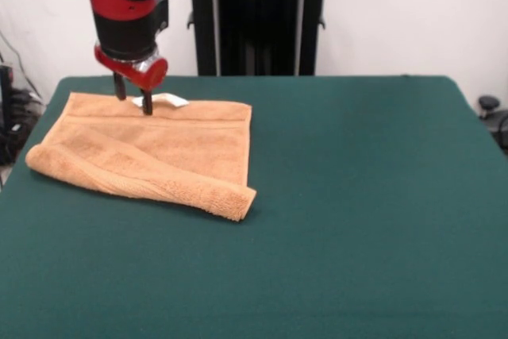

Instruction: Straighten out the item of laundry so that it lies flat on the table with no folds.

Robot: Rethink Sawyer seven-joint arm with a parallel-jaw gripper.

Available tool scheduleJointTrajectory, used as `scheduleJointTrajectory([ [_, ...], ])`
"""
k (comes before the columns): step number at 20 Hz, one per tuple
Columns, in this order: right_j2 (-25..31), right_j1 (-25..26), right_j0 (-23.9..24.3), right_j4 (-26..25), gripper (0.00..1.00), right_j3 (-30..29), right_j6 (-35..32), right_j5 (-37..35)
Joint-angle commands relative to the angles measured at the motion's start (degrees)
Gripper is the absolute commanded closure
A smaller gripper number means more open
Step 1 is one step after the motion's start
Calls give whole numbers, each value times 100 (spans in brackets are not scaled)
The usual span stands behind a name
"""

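An orange-tan terry towel (159, 152), the item of laundry, lies on the left part of the dark green table (357, 196). Its near edge is folded back over itself in a thick roll running from the left corner to the front right corner. A woven band runs along its far edge, where a small white tag (168, 101) sticks out. My gripper (133, 94) hangs from the red and black arm right at the towel's far edge, left of the tag. Its two dark fingers (147, 102) stand slightly apart, with the tips at the cloth and nothing held between them.
A black stand (255, 17) rises behind the table's far edge. Cables and dark gear sit off the table at the left (12, 109) and right (490, 109).
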State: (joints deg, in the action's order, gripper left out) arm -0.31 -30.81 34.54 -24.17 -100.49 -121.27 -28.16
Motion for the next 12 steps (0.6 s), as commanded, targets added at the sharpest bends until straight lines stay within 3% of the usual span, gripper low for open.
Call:
scheduleJointTrajectory([
  [1,138,574,-242,-119,0,36,-418,394],
  [12,121,669,-375,116,0,259,-134,-797],
])
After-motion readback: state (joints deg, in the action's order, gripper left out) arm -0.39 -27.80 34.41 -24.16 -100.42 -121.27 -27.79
